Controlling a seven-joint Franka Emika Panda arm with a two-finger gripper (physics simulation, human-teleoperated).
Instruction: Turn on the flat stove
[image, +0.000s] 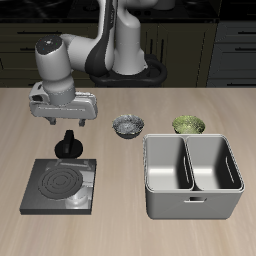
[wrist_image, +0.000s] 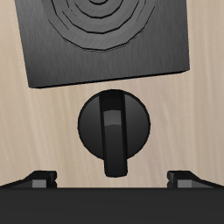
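The jaws (wrist_image: 110, 179) are held wide just above the knob (wrist_image: 113, 128) beside the flat stove (wrist_image: 107, 39); if lowered off-centre, its ridge could be missed

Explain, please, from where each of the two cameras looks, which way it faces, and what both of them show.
Exterior view: sits in front and above, looking down at the wooden table and the white arm, whose gripper hangs over the round black knob.
Wrist view: sits on the gripper, looking straight down at the knob; two dark fingertips show at the frame's edge.
Shared: the knob and the thin square dark-grey flat stove, its coil grey.
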